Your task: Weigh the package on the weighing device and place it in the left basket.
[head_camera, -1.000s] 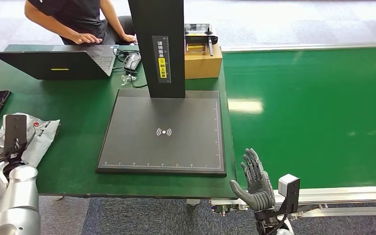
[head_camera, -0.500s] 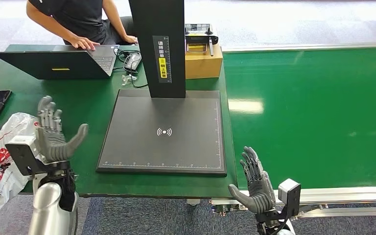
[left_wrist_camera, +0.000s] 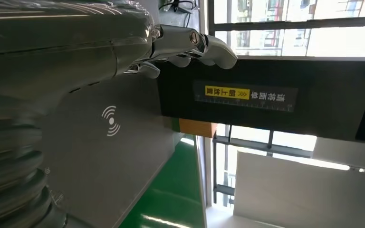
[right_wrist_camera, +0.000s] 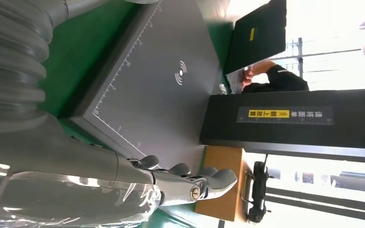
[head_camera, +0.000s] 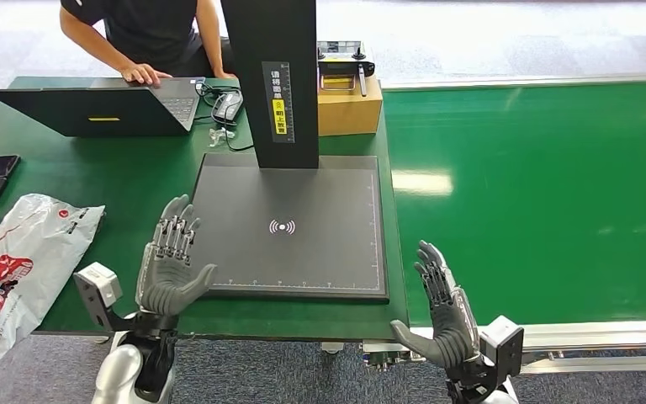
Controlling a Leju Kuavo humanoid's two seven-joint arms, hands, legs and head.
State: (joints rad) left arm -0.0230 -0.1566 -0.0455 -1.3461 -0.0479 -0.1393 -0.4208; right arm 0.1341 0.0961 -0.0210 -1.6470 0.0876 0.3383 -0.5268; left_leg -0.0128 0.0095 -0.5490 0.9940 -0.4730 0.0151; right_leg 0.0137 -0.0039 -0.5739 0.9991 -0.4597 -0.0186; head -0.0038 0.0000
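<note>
Package (head_camera: 18,261) lies flat at the tabletop's (head_camera: 126,181) left edge, apart from the left hand (head_camera: 168,269). Left hand over weighing device (head_camera: 286,227) corner, fingers spread, empty. Right hand (head_camera: 446,316) likewise spread, empty.

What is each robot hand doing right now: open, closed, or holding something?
Left hand: open, holding nothing, fingers apart.
Right hand: open, holding nothing, fingers apart.
</note>
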